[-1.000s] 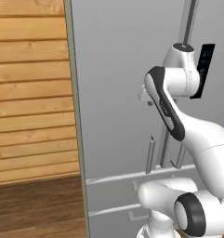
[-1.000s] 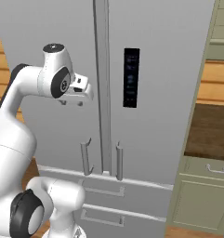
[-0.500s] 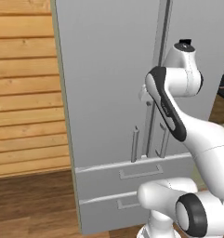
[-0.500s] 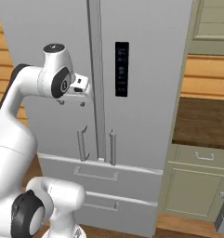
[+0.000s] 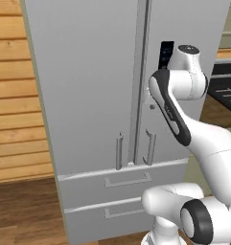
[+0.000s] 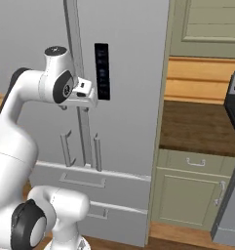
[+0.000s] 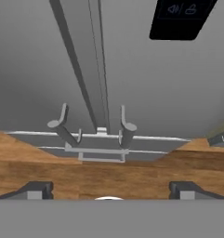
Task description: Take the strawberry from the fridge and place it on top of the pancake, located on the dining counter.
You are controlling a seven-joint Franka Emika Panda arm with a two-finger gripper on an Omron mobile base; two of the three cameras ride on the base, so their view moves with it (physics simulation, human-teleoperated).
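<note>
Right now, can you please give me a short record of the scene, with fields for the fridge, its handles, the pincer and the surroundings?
fridge: tall light-grey fridge, both upper doors shut, two lower drawers shut
handles: two vertical bar handles side by side at the door seam
control panel: dark panel on the right door
pincer: pincer open, holding nothing, facing the door seam, not touching the handles
surroundings: wooden wall left of the fridge; green-grey cabinet with brown countertop on its right
strawberry: not visible; doors closed

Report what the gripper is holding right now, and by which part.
Nothing is held. The gripper is open with bare space between its fingertips, facing the closed fridge without touching its handles.
</note>
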